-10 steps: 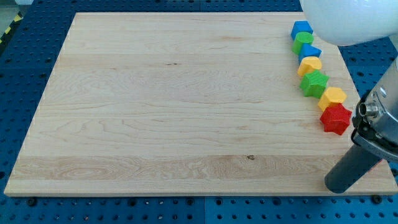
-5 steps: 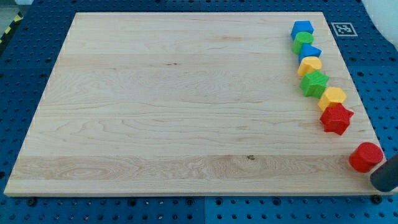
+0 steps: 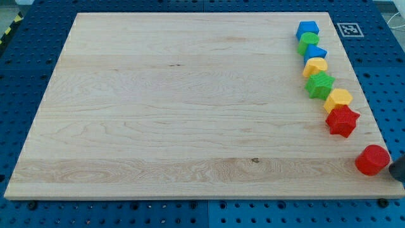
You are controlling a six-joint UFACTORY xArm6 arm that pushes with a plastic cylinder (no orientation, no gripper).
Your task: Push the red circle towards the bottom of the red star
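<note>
You have most of the desk [image 3: 177, 107] open to pass. Obstacles hug its right edge: a touching row of blocks from the blue block [image 3: 307, 28] down to the red star [image 3: 342, 120], then a gap, then the red circle [image 3: 372, 159] near the bottom-right corner.

Only a small part of the robot showed, at the view's right edge: my tip [image 3: 398, 172], the rounded lower end of a smooth, matte, nearly black rod with no visible markings, screws or cables, the rest of the rod and arm lying outside the camera view.
</note>
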